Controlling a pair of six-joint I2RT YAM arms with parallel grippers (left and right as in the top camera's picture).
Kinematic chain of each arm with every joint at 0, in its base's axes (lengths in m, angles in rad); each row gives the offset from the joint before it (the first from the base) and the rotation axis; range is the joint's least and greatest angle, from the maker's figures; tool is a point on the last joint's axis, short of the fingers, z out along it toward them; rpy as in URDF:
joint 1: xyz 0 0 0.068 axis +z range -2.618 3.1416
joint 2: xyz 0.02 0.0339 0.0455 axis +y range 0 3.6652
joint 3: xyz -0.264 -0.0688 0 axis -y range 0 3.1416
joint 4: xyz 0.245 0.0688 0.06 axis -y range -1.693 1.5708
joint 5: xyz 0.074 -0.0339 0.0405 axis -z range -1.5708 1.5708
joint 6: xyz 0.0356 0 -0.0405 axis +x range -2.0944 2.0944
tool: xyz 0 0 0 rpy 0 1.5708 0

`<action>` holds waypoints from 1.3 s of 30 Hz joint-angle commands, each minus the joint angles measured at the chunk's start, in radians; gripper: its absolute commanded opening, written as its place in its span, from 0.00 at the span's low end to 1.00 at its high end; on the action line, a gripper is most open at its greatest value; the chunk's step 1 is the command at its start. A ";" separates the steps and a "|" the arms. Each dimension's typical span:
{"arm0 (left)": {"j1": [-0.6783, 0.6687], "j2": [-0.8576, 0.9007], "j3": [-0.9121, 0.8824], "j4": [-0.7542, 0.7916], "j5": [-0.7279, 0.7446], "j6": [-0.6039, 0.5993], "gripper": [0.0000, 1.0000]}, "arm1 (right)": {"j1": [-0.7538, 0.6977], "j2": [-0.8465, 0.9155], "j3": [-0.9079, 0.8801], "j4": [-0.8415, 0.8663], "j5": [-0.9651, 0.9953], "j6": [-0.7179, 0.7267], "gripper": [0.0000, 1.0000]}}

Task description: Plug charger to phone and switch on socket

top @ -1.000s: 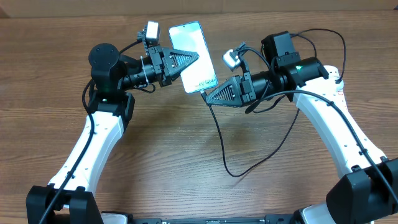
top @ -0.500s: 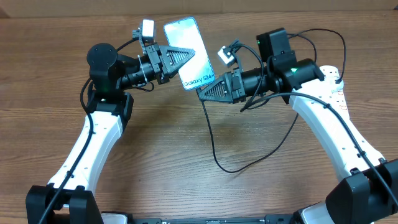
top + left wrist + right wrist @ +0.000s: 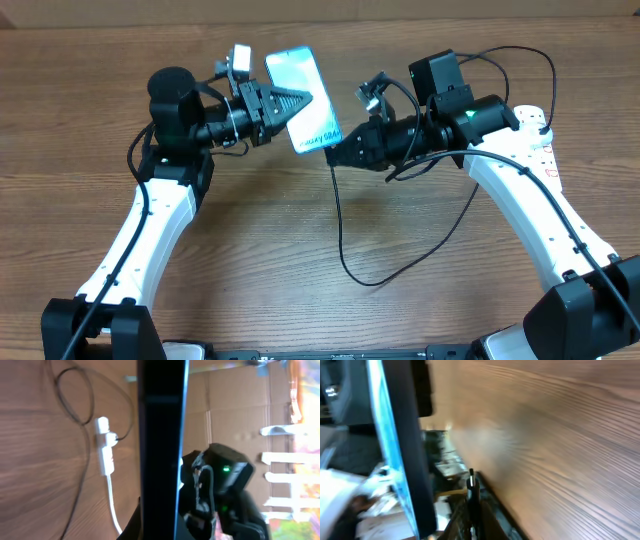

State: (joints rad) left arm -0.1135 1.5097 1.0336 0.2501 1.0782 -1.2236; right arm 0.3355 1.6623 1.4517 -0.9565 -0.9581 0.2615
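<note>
The left gripper [image 3: 300, 100] is closed on the phone [image 3: 303, 85], with one black finger lying across the light blue screen. It holds the phone up off the counter [image 3: 300, 260], tilted, with the end bearing the "Galaxy S24" text pointing toward the right gripper [image 3: 335, 155].

The right gripper is clamped on the charger [image 3: 340, 230] near its end. The thin black cable hangs from the gripper's underside and loops over the counter back toward the right arm.

In the right wrist view the connector tip [image 3: 471, 480] sticks out ahead of the fingers. It is near the phone's dark edge but apart from it, and blur hides the port.

In the left wrist view the phone stands edge-on just ahead of the gripper. The white socket [image 3: 105, 452] lies on the counter well beyond it.
</note>
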 commanded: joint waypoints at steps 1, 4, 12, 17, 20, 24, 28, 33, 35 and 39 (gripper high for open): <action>0.034 -0.012 0.016 -0.091 -0.009 0.175 0.04 | -0.001 -0.011 0.002 -0.071 0.310 -0.037 0.04; 0.055 -0.012 0.016 -0.195 -0.045 0.265 0.04 | -0.001 -0.011 -0.002 -0.138 0.513 -0.061 0.04; 0.062 -0.012 0.016 -0.388 -0.129 0.436 0.04 | -0.001 -0.011 -0.149 -0.146 0.813 -0.032 0.04; 0.061 -0.012 0.016 -0.432 -0.169 0.462 0.04 | -0.001 -0.011 -0.304 -0.042 0.937 0.050 0.04; 0.061 -0.012 0.016 -0.434 -0.170 0.462 0.04 | -0.001 -0.011 -0.393 0.030 0.968 0.083 0.04; 0.061 -0.012 0.016 -0.434 -0.170 0.462 0.04 | -0.001 -0.008 -0.489 0.122 0.989 0.110 0.04; 0.061 -0.012 0.016 -0.434 -0.170 0.462 0.04 | -0.001 0.023 -0.550 0.190 1.056 0.132 0.04; 0.061 -0.012 0.016 -0.434 -0.170 0.462 0.04 | -0.001 0.118 -0.561 0.220 1.054 0.127 0.04; 0.061 -0.012 0.016 -0.434 -0.170 0.462 0.04 | -0.001 0.148 -0.561 0.225 1.054 0.127 0.04; 0.061 -0.012 0.016 -0.435 -0.169 0.462 0.04 | -0.001 0.154 -0.561 0.195 1.054 0.128 0.08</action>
State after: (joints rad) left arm -0.0505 1.5097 1.0336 -0.1944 0.8963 -0.7818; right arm 0.3355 1.7275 0.9318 -0.7715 0.0521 0.3744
